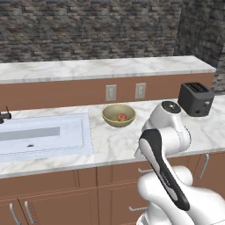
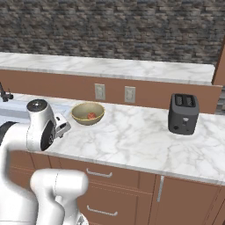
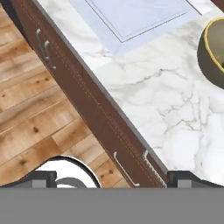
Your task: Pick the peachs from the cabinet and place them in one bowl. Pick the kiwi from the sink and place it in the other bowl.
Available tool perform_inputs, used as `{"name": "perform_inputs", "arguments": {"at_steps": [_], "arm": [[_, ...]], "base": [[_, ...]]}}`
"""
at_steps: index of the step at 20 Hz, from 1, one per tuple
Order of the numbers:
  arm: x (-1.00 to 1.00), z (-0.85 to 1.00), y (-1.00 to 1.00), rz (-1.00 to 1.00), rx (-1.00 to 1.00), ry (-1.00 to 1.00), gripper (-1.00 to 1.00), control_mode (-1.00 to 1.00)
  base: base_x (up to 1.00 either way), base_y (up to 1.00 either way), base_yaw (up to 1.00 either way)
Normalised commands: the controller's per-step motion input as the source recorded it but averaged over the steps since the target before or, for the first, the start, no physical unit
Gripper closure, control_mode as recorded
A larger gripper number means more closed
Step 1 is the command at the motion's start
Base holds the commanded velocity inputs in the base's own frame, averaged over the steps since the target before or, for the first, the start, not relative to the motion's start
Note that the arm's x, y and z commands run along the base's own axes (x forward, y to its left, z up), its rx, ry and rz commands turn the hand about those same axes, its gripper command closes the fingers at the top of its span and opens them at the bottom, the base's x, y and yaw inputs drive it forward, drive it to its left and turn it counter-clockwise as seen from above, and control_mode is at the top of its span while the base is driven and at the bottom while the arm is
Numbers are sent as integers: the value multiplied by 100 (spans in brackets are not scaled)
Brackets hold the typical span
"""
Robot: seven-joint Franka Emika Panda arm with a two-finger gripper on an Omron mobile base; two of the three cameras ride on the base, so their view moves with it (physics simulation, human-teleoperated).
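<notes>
marble counter (image 1: 110, 147) is carrying the deep pale-tan bowl (image 1: 118, 115), which is sitting between the sink (image 1: 44, 136) and the black toaster (image 1: 196, 99), nearer the sink. one peach (image 1: 121, 117) is lying inside the bowl, low against its floor, so that part of the fruit job is looking done for one piece; whether a second peach is in there i cannot tell, since only a single reddish spot is showing in both base views.

the arm is folding back over the counter's front edge with its elbow high, and the gripper (image 3: 111, 177) is pointing down past the edge, looking at the wooden floor (image 3: 39, 109) and the drawer fronts (image 3: 109, 140) below. its finger tips (image 3: 41, 178) are standing as far apart as they go and nothing is sitting between them, so the hand is carrying nothing. that wide, empty pose suits a hand that is free for the next pick rather than one committed to a grasp.

the sink basin is showing its dark drain (image 1: 30, 145), but no kiwi is clear to me there. the bowl's rim (image 3: 214, 52) is sitting at the right edge of the hand view, well apart from the finger tips.
</notes>
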Motion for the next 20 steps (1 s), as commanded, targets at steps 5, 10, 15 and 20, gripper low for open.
{"name": "perform_inputs", "arguments": {"at_steps": [5, 10, 15, 20], "arm": [[0, 0, 0, 0, 0, 0, -100, 100], [0, 0, 0, 0, 0, 0, -100, 100], [0, 0, 0, 0, 0, 0, -100, 100], [0, 0, 0, 0, 0, 0, -100, 100]], "base": [[-35, -4, 27], [-19, -2, 48], [-17, 0, 49], [-17, 0, 49]]}}
